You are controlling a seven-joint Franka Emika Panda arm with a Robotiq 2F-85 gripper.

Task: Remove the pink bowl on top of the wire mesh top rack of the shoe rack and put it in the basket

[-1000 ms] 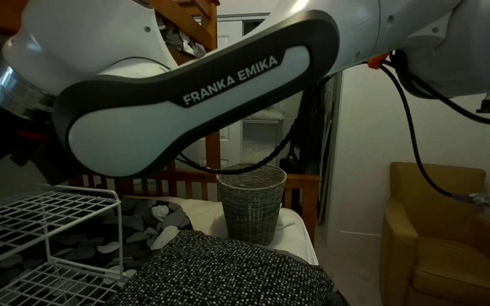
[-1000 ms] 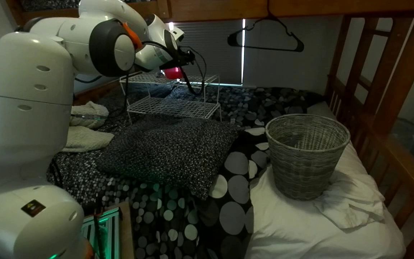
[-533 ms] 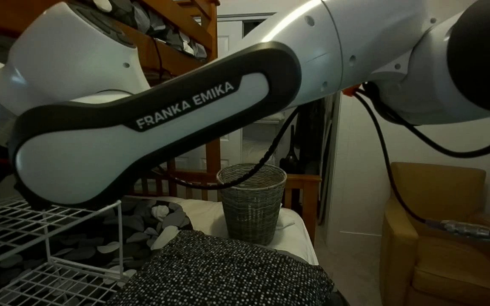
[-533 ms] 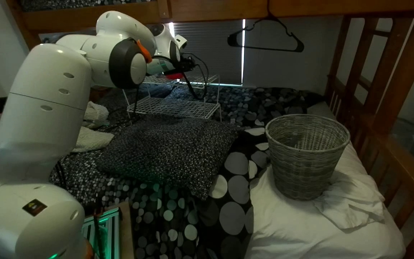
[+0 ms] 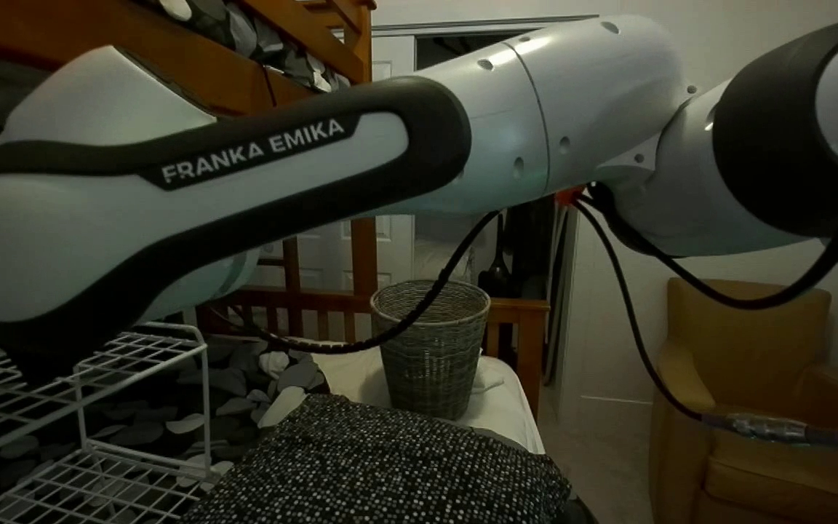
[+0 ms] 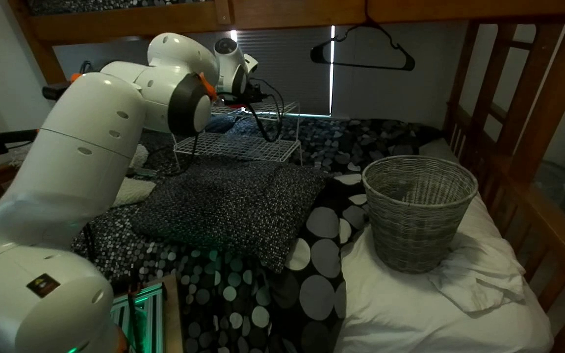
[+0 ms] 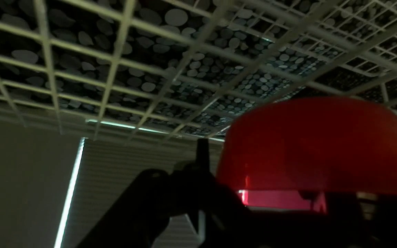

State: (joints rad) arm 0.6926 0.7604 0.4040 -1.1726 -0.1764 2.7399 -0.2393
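Observation:
The pink bowl [image 7: 315,144] looks dark red and fills the right of the wrist view, with its rim toward the lower edge. In an exterior view only a small red strip of the bowl [image 6: 236,106] shows under the hand, at the top shelf of the white wire rack [image 6: 290,109]. My gripper [image 7: 250,165] is at the bowl's side. One dark finger stands outside the wall with a gap; the other is hard to make out in the dark. The gripper looks open. The wicker basket [image 6: 417,235] stands upright on the bed, also seen in an exterior view [image 5: 430,364].
A dark speckled pillow [image 6: 228,206] lies between the arm base and the rack. A black hanger [image 6: 361,64] hangs from the upper bunk beam [image 6: 287,14] above the bed. A wooden rail [image 6: 547,211] runs beside the basket. A tan armchair [image 5: 753,378] stands beyond the bed.
The arm has reached farther over the rack and the hand has come down. The bowl stays in about the same place and is now more covered by the hand. The basket has not moved.

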